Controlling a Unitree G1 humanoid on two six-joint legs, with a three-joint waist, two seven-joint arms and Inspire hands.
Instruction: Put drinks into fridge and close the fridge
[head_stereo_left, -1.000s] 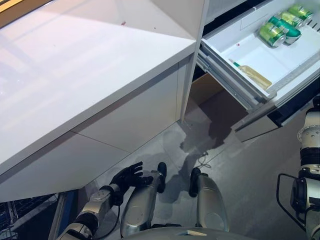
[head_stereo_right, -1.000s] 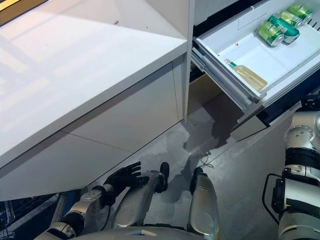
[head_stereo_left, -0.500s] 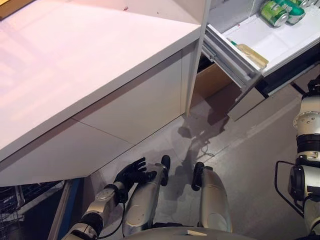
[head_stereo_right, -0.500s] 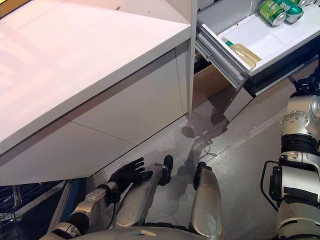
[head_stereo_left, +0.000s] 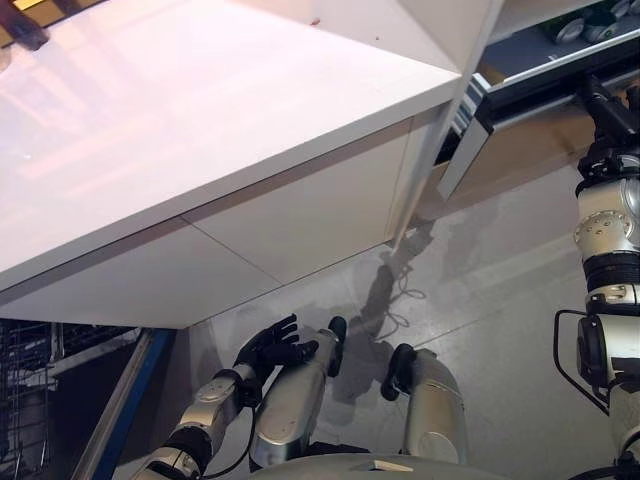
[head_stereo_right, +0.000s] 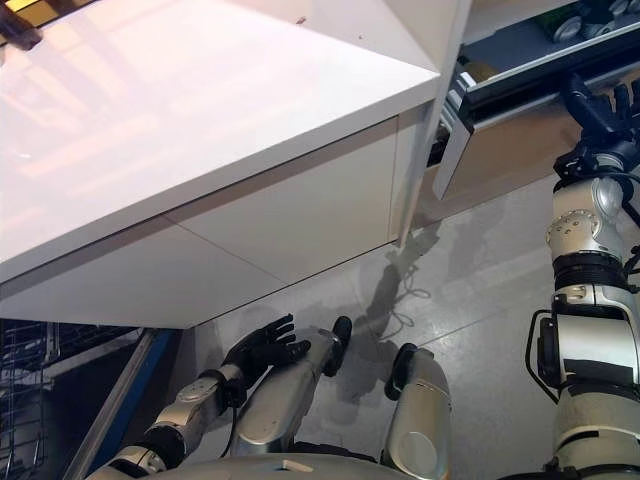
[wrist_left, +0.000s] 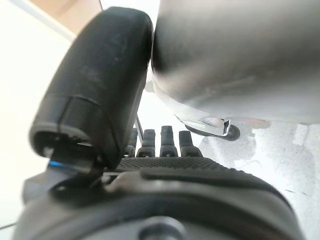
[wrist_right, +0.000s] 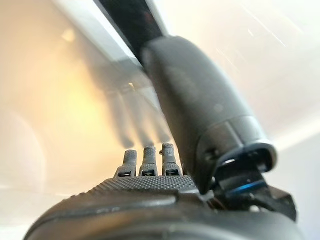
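— Where are the drinks?
— Cans (head_stereo_left: 578, 27) lie in the fridge drawer (head_stereo_right: 530, 72), far right at the top edge. Only their ends show over the drawer's front; the rest is hidden, and I cannot tell how many there are.

— Is the drawer closed?
— No. It stands out from the fridge, its pale front (head_stereo_right: 500, 150) angled beside the edge of the white worktop (head_stereo_left: 200, 130).

— And the right hand?
— The right hand (head_stereo_right: 598, 110) is raised at the drawer front, fingers straight and relaxed, grasping nothing. In its wrist view the fingers (wrist_right: 145, 159) point at the pale panel and their shadow falls on it, near the dark strip above. I cannot tell whether they touch it.

— The left hand?
— The left hand (head_stereo_left: 272, 347) hangs low beside my left leg, in front of the cabinet, fingers spread and loose, empty.

— Anything else?
— A wire rack (head_stereo_left: 30, 390) shows at lower left, below the worktop.
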